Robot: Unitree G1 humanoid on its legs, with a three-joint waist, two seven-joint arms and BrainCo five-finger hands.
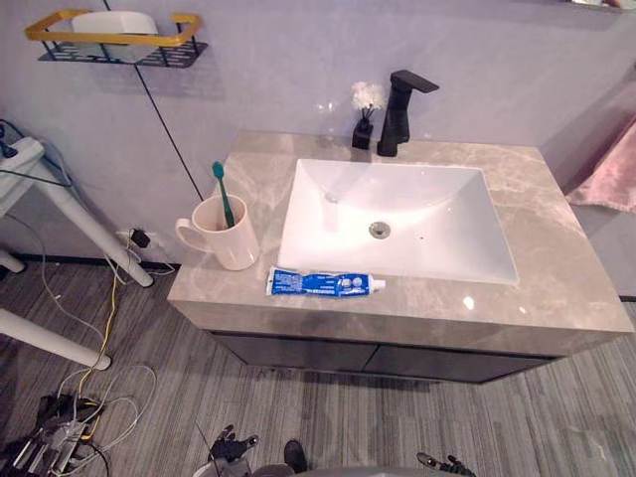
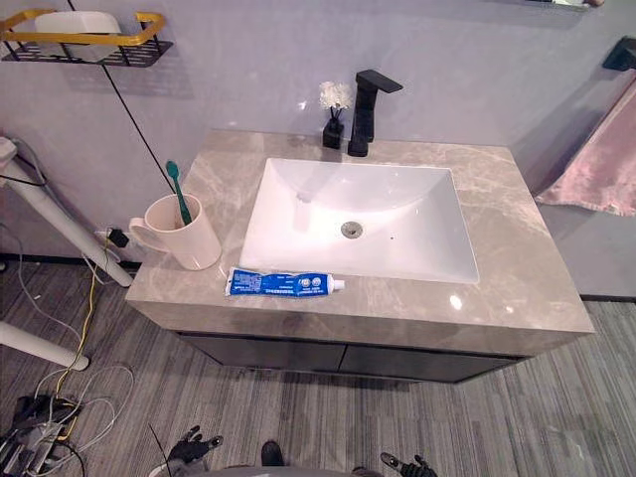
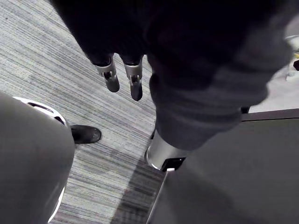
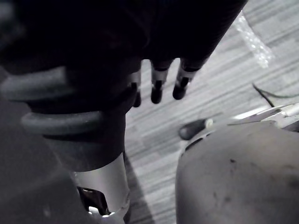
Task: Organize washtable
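Observation:
A cream mug (image 1: 227,233) stands on the left of the grey marble washtable (image 1: 561,283), with a green toothbrush (image 1: 223,191) upright in it. A blue and white toothpaste tube (image 1: 323,283) lies flat along the front rim of the white sink (image 1: 447,234). Behind the sink stand a black faucet (image 1: 399,111) and a small black vase with white flowers (image 1: 365,117). My left hand (image 1: 231,444) and right hand (image 1: 447,463) hang low in front of the cabinet, well below the counter. Both hang over the striped floor with straight fingers (image 3: 111,77) (image 4: 157,91) holding nothing.
A black wall shelf with a yellow rail (image 1: 117,38) holds a white dish at upper left. A pink towel (image 1: 608,174) hangs at the right. White table legs (image 1: 70,214) and loose cables (image 1: 75,407) lie on the floor to the left.

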